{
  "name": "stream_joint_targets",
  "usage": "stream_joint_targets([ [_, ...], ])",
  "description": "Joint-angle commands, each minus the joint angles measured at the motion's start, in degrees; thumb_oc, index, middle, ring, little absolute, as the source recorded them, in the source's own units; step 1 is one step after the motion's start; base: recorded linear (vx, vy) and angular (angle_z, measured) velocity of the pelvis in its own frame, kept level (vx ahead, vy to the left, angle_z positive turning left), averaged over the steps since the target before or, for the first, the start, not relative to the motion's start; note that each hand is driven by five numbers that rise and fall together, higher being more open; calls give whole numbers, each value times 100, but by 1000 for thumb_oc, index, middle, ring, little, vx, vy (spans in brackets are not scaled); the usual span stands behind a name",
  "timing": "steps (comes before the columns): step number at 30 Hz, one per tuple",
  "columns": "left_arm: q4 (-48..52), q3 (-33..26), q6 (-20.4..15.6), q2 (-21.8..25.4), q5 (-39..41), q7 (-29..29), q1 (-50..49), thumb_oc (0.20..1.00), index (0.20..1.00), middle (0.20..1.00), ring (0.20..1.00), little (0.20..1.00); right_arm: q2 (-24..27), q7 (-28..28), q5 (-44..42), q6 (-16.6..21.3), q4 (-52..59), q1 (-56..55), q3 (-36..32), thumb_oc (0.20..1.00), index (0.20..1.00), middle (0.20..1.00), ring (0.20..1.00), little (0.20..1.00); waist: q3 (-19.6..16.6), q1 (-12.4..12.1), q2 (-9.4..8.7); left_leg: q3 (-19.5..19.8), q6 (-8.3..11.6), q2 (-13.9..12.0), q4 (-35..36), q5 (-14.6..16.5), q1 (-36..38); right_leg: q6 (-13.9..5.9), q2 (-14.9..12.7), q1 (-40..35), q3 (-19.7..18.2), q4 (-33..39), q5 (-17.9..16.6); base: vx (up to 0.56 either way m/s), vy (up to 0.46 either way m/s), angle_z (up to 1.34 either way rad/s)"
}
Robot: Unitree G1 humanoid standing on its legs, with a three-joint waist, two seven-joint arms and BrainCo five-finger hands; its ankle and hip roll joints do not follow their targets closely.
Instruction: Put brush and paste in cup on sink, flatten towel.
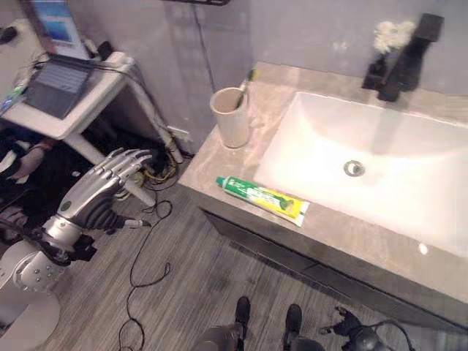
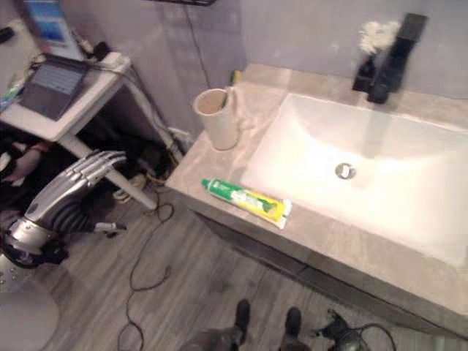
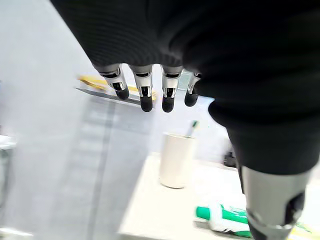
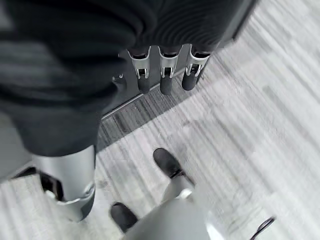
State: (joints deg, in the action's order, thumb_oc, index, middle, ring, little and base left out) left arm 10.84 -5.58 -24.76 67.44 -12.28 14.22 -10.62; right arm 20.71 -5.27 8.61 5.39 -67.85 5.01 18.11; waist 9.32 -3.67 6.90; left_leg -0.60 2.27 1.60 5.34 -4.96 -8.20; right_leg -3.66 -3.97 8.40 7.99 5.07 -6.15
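Paste (image 1: pixel 263 197) lies flat on the counter (image 1: pixel 219 157) near its front edge, well apart from both hands, so that part of the job looks undone. Going from the left: a laptop (image 1: pixel 51 84) sits open on a white side table (image 1: pixel 91 102), and just below it the left hand (image 1: pixel 110 179) hangs in the air off the counter's end, over the floor (image 1: pixel 183 292), its fingers (image 3: pixel 145 97) straight and relaxed with nothing in them; its wrist view looks past the dark tips toward the cup and the tube. Next comes the cup (image 1: pixel 232 117), upright near the counter's left end beside the wall, and the brush (image 1: pixel 245 86) already stands in it, head up and leaning on the rim, so I judge that step finished. Just in front of the cup and nearer the front edge is the paste, cap end pointing left. Further right is the white sink (image 1: pixel 380 168) with its drain, and behind it a dark tap (image 1: pixel 402 62) with something pale and fluffy by it, too unclear to name. No towel can be made out, so the flattening cannot be judged. The right hand (image 4: pixel 165 70) points down over the floor, fingers (image 4: pixel 167 80) straight and empty. What is left, by my reading, is the paste and the towel.
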Motion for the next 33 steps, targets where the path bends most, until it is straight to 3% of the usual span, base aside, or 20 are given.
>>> stream_joint_targets([
  [1, 24, -297, -33, 227, 138, -77, 209, 1000, 1000, 1000, 1000, 1000, 13, 146, -171, 88, -24, 39, 352, 1000, 1000, 1000, 1000, 1000, 158, 50, -254, -246, 39, 96, -34, 120, 143, -466, -490, 125, -341, -266, -228, -13, 32, -75],
  [6, 120, -118, -76, 250, 367, -161, 566, 1000, 1000, 1000, 1000, 1000, 34, 182, -372, 109, 12, -60, 240, 1000, 1000, 1000, 1000, 1000, 296, 232, -410, -535, 34, 83, -34, 140, -40, -499, -494, 446, -605, -243, -380, -34, 42, -37],
  [19, -25, 352, -33, 118, 397, -227, 1076, 1000, 1000, 1000, 1000, 1000, -56, 172, -545, 82, -79, 15, 194, 1000, 1000, 1000, 1000, 1000, 431, 313, -609, -792, 48, 56, -34, 129, -365, -551, -491, 843, -858, -77, -633, 5, 16, -14],
  [28, -59, 842, 47, -390, 648, -339, 1436, 1000, 1000, 1000, 1000, 1000, -151, 130, -745, 52, -182, 82, 140, 1000, 1000, 1000, 1000, 1000, 494, 392, -712, -887, 59, 45, -34, 147, -520, -551, -442, 1045, -963, -29, -694, 3, -1, 0],
  [30, -158, 946, 84, -758, 1150, -511, 1463, 1000, 1000, 1000, 1000, 1000, -155, 94, -692, 30, -190, 69, 130, 1000, 1000, 1000, 1000, 1000, 521, 421, -763, -921, 66, 23, -34, 147, -560, -557, -411, 1110, -1020, -14, -725, 44, -29, -19],
  [33, -170, 999, 119, -875, 1215, -560, 1500, 1000, 1000, 1000, 1000, 1000, -173, 89, -687, 17, -200, 103, 135, 1000, 1000, 1000, 1000, 1000, 537, 435, -786, -966, 69, 8, -34, 157, -583, -564, -378, 1153, -1068, -7, -737, 22, -11, -7],
])
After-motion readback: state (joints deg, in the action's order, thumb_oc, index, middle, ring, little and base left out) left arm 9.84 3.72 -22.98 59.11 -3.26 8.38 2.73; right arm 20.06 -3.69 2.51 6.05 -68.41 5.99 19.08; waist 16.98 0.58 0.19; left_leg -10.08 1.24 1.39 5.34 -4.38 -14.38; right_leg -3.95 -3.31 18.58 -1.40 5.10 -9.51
